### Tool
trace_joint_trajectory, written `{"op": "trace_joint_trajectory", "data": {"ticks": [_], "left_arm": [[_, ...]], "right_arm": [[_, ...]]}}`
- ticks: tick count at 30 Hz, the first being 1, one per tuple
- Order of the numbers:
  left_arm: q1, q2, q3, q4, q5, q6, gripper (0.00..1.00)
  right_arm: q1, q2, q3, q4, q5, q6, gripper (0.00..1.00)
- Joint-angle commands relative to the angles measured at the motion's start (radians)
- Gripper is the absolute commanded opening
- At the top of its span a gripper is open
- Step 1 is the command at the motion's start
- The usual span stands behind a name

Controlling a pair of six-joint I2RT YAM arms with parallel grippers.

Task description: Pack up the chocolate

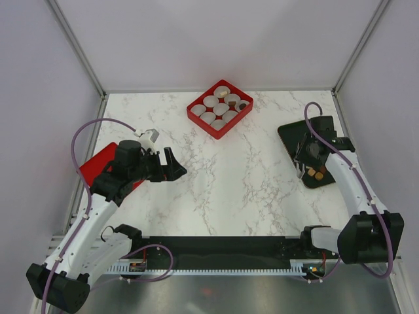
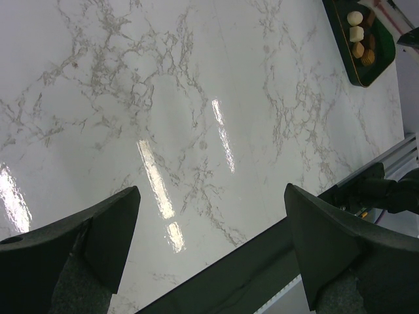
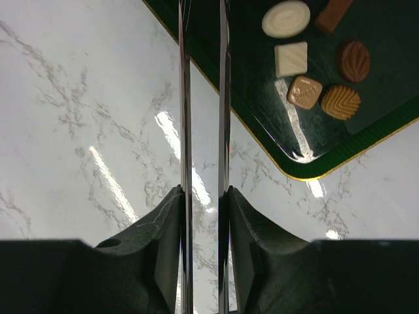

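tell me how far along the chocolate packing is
Done: a couple of cups in the red box seem to hold brown pieces. In hand: the right gripper clamps the tweezers by the green tray, no piece visibly gripped. To do: six chocolates on the tray; left gripper open, idle.

1. The chocolate (image 3: pixel 304 91) lies as six small loose pieces, flat and close together without touching, near one corner of a dark green tray (image 3: pixel 393 39).
2. Two are white: a ringed white oval (image 3: pixel 286 18) and, just below it, a plain white square (image 3: pixel 291 59).
3. A tan square sits beside a ridged tan shell (image 3: pixel 340 102). Above them lie a dark brown ridged oval (image 3: pixel 354 60) and a brown bar (image 3: pixel 334 13), which is partly out of view.
4. Across the table, one paper cup in the red box (image 1: pixel 201 125) holds a brown piece (image 1: pixel 221 109). A second cup seems to hold one too.
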Motion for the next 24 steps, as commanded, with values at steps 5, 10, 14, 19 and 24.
{"op": "trace_joint_trajectory", "data": {"ticks": [5, 10, 14, 19, 24], "left_arm": [[0.002, -0.006, -0.003, 0.035, 0.017, 0.043, 1.00], [0.002, -0.006, -0.003, 0.035, 0.016, 0.043, 1.00], [0.002, -0.009, -0.005, 0.033, 0.007, 0.041, 1.00], [0.002, -0.007, -0.003, 0.033, 0.003, 0.041, 1.00], [0.002, -0.007, -0.006, 0.033, -0.001, 0.041, 1.00]], "right_arm": [[0.001, 0.001, 0.203, -0.003, -0.080, 0.001, 0.32], [0.121, 0.152, 0.333, 0.073, -0.119, 0.010, 0.33], [0.271, 0.314, 0.537, 0.130, -0.048, 0.015, 0.33], [0.406, 0.562, 0.746, 0.220, -0.043, 0.001, 0.33], [0.466, 0.762, 0.947, 0.262, -0.024, -0.022, 0.35]]}}
